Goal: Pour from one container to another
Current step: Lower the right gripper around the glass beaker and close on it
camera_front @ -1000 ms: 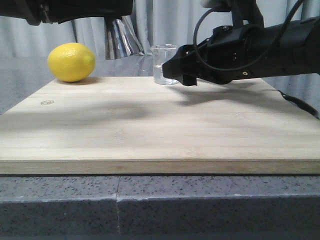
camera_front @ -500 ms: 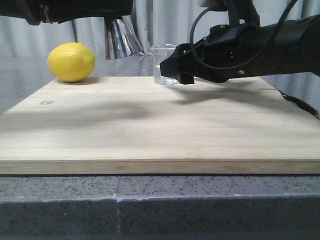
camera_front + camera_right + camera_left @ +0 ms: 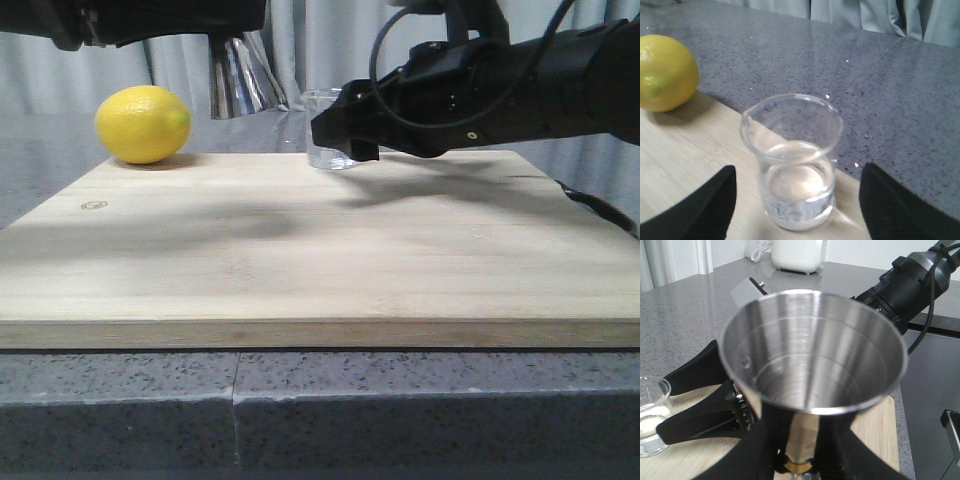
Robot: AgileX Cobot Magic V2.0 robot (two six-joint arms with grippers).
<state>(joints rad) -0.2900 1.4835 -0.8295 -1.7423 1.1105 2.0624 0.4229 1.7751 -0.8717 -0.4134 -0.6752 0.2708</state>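
The small clear glass beaker point(image 3: 318, 128) stands upright near the far edge of the wooden board, holding a little clear liquid point(image 3: 796, 186). My right gripper point(image 3: 338, 136) is open, with one finger point(image 3: 707, 206) on each side of the beaker and a gap between glass and pads. The shiny steel jigger point(image 3: 240, 76) hangs above the board's far left part, its wide mouth point(image 3: 812, 352) open to the left wrist camera. My left gripper point(image 3: 801, 452) is shut on its brass-coloured waist. The beaker point(image 3: 650, 415) also shows in the left wrist view, beside the right gripper's fingers point(image 3: 697, 424).
A yellow lemon point(image 3: 143, 124) lies on the far left corner of the wooden board point(image 3: 300, 260), left of the beaker. The board rests on a grey speckled counter point(image 3: 320, 410). A white appliance point(image 3: 797, 255) stands far back.
My right gripper has moved left and slightly up, and its open fingers now flank the beaker. The jigger and left gripper have held still.
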